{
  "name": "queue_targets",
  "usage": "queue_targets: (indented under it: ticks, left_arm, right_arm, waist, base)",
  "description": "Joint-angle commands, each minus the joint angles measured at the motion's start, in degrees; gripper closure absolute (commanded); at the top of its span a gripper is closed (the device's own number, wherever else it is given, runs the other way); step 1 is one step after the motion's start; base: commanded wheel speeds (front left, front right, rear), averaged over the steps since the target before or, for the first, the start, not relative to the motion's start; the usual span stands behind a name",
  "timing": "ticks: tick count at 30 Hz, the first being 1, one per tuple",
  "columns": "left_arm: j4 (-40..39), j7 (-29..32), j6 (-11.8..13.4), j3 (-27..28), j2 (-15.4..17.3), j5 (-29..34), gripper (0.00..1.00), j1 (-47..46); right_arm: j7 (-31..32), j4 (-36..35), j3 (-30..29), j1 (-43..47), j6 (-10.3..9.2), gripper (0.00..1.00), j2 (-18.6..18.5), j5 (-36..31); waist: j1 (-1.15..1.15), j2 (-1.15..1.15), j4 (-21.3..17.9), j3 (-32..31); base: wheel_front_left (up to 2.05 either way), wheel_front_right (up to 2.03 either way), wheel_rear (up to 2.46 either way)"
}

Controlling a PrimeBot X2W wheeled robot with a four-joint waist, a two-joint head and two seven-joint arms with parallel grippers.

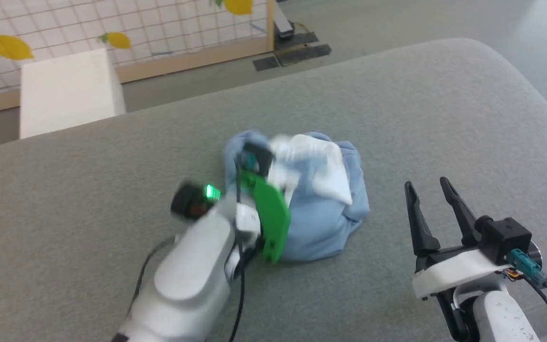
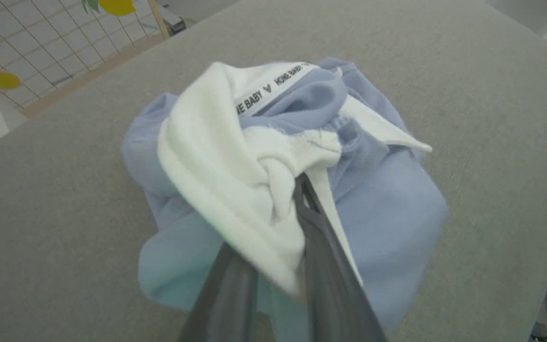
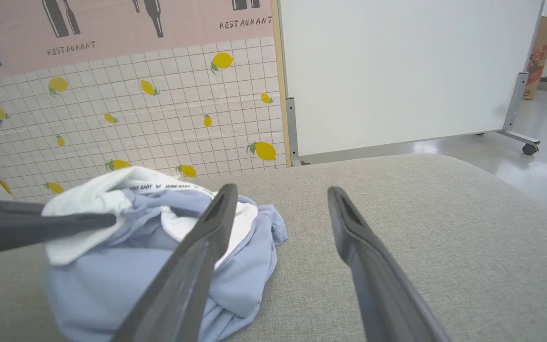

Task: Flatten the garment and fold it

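**Left claw clamped on the crumpled garment, right claw apart beside it**

At the far left, past the edge of the desk (image 1: 397, 109), a white box (image 1: 67, 92) stands on the floor in front of a tiled wall panel (image 1: 159, 28) printed with yellow lemons.

The left arm reaches in from the near left and is blurred in the head view, with a green bracket (image 1: 268, 218) on its wrist. The left claw (image 2: 300, 183) is clamped on a twisted fold of the garment's white inner panel (image 2: 235, 156). In the left wrist view its two dark fingers (image 2: 330, 266) converge to a point where the white cloth bunches around them.

The garment (image 1: 323, 218) lies in a rumpled heap near the middle of the grey fabric-topped desk. The light blue knit forms the bulk of the heap underneath and to the right, and the white panel is folded over the top. A white band (image 2: 273, 88) along the far side of the heap carries small dark lettering that reads "HOME BABY".

To the right of the heap, at the near right of the desk, is the right claw (image 1: 426, 184). Its fingers stand wide apart with nothing between them and point towards the far side. It is near the garment's right edge but clear of it. Through the right wrist view, a large white board (image 3: 397, 71) on a wheeled frame stands beyond the desk's far edge.
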Motion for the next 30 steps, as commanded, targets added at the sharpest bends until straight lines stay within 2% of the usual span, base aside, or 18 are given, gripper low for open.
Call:
queue_targets:
  ticks: [1,4,5,6,7,11,15,18,21,26,30]
  left_arm:
    - [1.64,3.21,-0.76,-0.73,0.54,-0.84,1.00,1.54]
    - [3.79,8.86,-1.71,-1.77,0.85,-2.74,1.00,3.99]
    - [3.64,9.08,-1.64,-1.68,0.82,-3.14,0.74,4.45]
    - [3.20,8.82,-1.59,-1.52,0.75,-3.61,0.14,5.02]
    - [2.76,8.33,-1.38,-1.17,0.67,-4.11,0.00,5.55]
    - [-1.01,2.03,-0.43,0.79,0.52,-5.17,0.00,7.57]
    - [-7.02,-12.17,1.07,4.45,1.04,-4.37,0.00,9.36]
    - [-10.27,-23.15,3.11,6.99,2.36,-2.34,0.00,11.33]
    - [-11.90,-31.05,4.91,9.33,3.53,-1.29,0.00,13.70]
    - [-14.43,-35.43,7.91,14.45,5.45,0.30,0.00,18.56]
    - [-18.44,-35.61,8.58,19.66,5.75,2.17,0.00,22.52]
  right_arm:
    - [0.05,-0.17,0.07,0.75,-0.09,0.00,0.02,0.52]
    - [0.14,-0.03,0.24,0.80,-0.09,0.00,0.02,0.52]
    - [0.17,-0.01,0.26,0.83,-0.09,0.00,0.02,0.50]
    - [0.19,0.02,0.26,0.90,-0.09,0.00,0.02,0.44]
    - [0.24,0.05,0.35,0.91,-0.09,0.00,0.02,0.40]
    - [0.44,0.05,0.76,0.91,-0.09,0.00,0.02,0.22]
    - [0.62,-0.36,0.63,1.01,-0.09,0.00,0.02,-0.17]
    - [0.99,-0.80,0.43,1.18,-0.09,0.00,0.02,-0.64]
    - [1.32,-1.11,0.09,1.22,-0.09,0.00,0.02,-0.93]
    - [2.05,-2.06,-0.19,1.27,-0.09,0.00,0.02,-1.32]
    - [2.79,-2.52,-0.62,1.25,-0.09,0.00,0.02,-1.59]
  waist:
    - [0.00,0.00,-1.65,1.35]
    - [0.00,0.00,-1.50,1.61]
    - [0.00,0.00,-1.31,1.62]
    - [0.00,0.00,-0.90,1.53]
    - [0.00,0.00,-0.64,1.44]
    - [0.00,0.00,0.95,0.73]
    - [0.00,0.00,3.13,0.01]
    - [0.00,0.00,4.82,-0.65]
    - [0.00,0.00,6.33,-1.14]
    - [0.00,0.00,8.67,-1.22]
    - [0.00,0.00,10.35,-0.97]
  base:
    - [0.00,0.00,0.00]
    - [0.00,0.00,0.00]
    - [0.00,0.00,0.00]
    - [0.00,0.00,0.00]
    - [0.00,0.00,0.00]
    - [0.00,0.00,0.00]
    - [0.00,0.00,0.00]
    - [0.00,0.00,0.00]
    - [0.00,0.00,0.00]
    - [0.00,0.00,0.00]
    - [0.00,0.00,0.00]
